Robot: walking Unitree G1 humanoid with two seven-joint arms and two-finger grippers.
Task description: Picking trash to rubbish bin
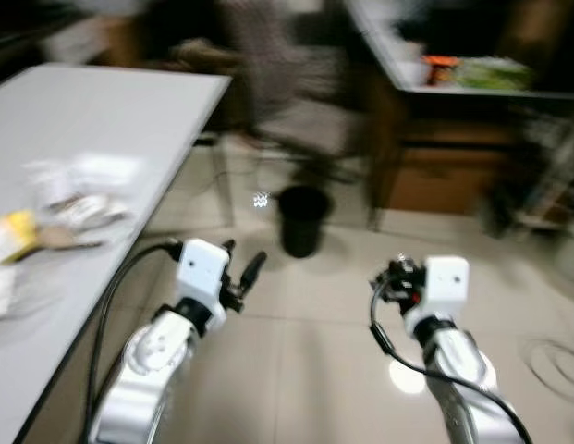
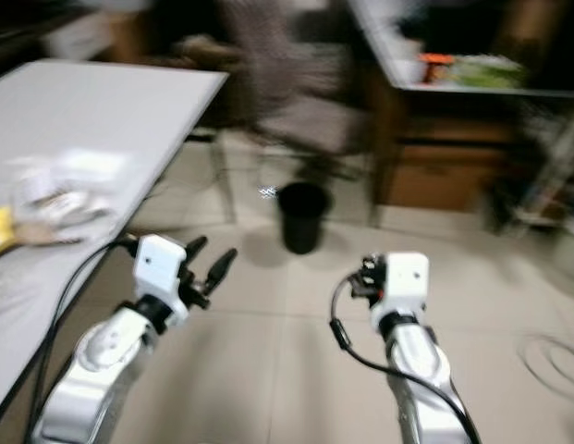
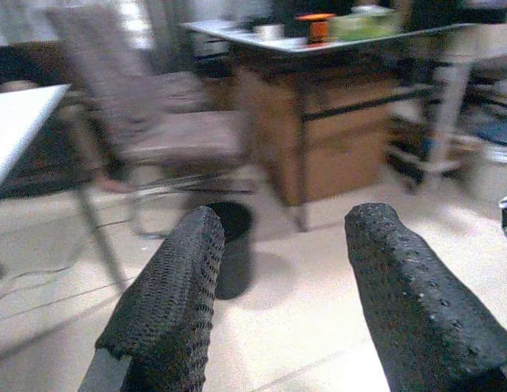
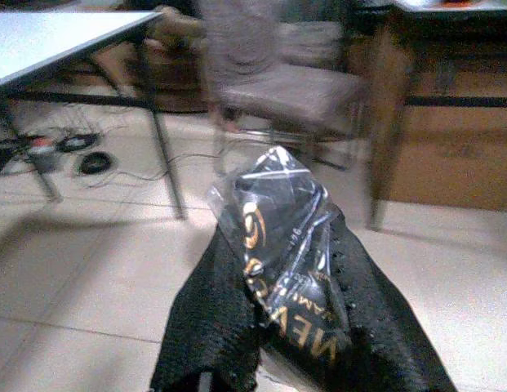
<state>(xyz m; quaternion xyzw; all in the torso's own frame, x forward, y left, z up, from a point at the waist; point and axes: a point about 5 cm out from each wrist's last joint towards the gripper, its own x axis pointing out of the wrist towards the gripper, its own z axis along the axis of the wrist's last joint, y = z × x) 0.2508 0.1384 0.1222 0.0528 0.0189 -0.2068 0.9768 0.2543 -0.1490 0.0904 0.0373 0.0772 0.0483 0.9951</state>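
A small black rubbish bin (image 1: 302, 220) stands on the tiled floor ahead of me, by a chair; it is also the dark bin (image 3: 229, 245) in the left wrist view. My right gripper (image 1: 396, 276) is shut on a crumpled clear and black wrapper (image 4: 287, 245) with gold lettering, held above the floor right of the bin. My left gripper (image 1: 242, 266) hangs open and empty beside the white table's edge; its two black fingers (image 3: 175, 302) stand well apart. More trash (image 1: 79, 199), white and yellow wrappers, lies on the white table (image 1: 92, 102) at my left.
A grey chair (image 1: 300, 88) stands behind the bin. A brown desk (image 1: 453, 139) with a cluttered top is at the back right. Cables (image 1: 555, 365) lie on the floor at far right. Tiled floor lies open between my arms and the bin.
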